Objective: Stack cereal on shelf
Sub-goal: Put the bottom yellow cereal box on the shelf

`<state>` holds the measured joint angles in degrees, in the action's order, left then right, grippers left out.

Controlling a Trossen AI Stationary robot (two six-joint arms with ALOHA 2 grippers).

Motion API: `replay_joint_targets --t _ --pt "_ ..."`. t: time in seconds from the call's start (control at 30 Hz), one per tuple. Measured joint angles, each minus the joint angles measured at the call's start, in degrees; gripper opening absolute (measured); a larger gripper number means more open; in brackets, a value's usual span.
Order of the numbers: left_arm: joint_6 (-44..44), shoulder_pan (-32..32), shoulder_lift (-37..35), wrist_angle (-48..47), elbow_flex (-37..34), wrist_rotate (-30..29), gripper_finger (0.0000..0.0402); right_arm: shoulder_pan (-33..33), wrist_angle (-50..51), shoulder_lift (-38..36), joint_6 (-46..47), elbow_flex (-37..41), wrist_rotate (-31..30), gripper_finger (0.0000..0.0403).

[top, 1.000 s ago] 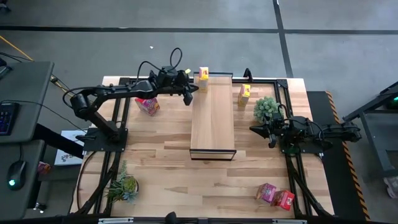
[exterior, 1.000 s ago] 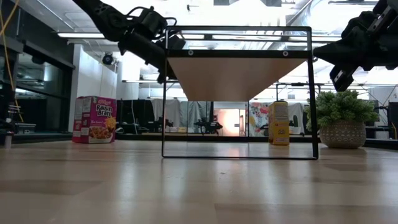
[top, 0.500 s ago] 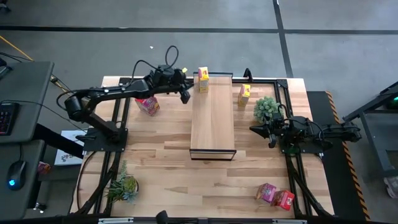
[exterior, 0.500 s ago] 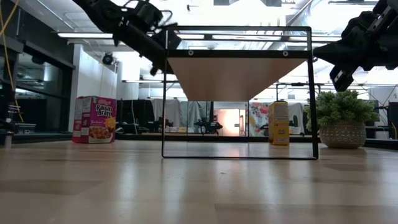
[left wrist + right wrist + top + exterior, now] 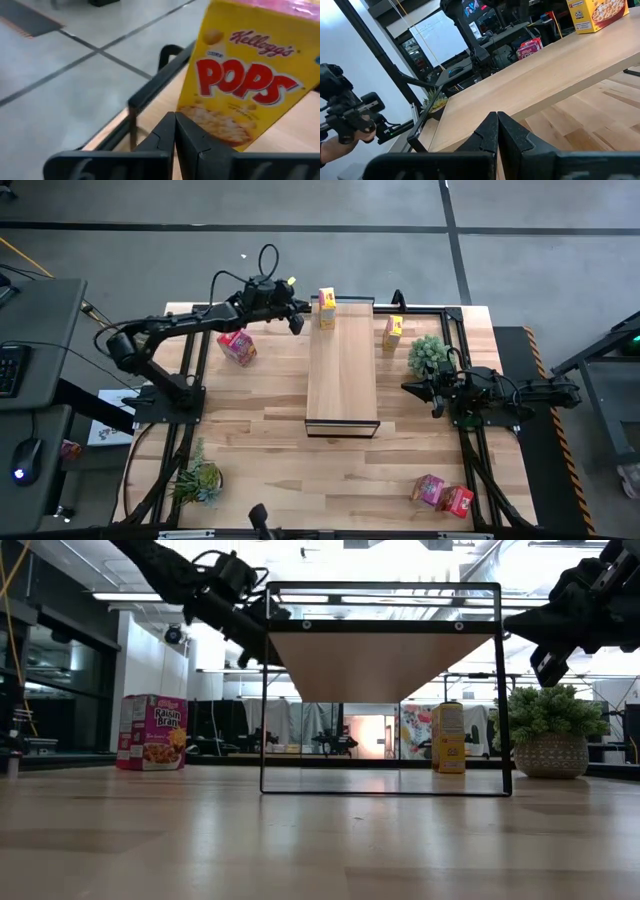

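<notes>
A yellow cereal box (image 5: pixel 326 308) stands upright on the far end of the shelf (image 5: pixel 342 375). My left gripper (image 5: pixel 298 323) is shut and hovers just left of that box (image 5: pixel 245 85), apart from it in the high view. A second yellow box (image 5: pixel 392 332) stands on the table right of the shelf. A pink box (image 5: pixel 237 346) stands on the table under my left arm. Another pink box (image 5: pixel 428 489) and a red one (image 5: pixel 457 501) lie at the near right. My right gripper (image 5: pixel 410 387) waits shut, right of the shelf.
One potted plant (image 5: pixel 428 353) sits right of the shelf, close to my right gripper. A second plant (image 5: pixel 199 480) stands at the near left corner. Dark frame rails (image 5: pixel 190 370) run along both sides of the table. The shelf top behind the yellow box is bare wood.
My left gripper, still shut, has swung toward the table's far edge along the shelf's left side and risen slightly. It now sits beside the yellow box on the shelf. No box has moved.
</notes>
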<state>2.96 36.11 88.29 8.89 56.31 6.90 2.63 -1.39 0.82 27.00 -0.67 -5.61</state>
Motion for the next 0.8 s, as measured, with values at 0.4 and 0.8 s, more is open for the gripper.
replay_joint_targets --t 0.4,0.8 --pt "1.0 0.3 2.8 4.7 0.0 1.6 0.0000 0.0 0.0 0.0 0.0 0.0 0.0 0.0000" --pt "1.9 0.3 5.4 9.1 0.0 1.8 0.0000 0.0 0.0 0.0 0.0 0.0 0.0 0.0000"
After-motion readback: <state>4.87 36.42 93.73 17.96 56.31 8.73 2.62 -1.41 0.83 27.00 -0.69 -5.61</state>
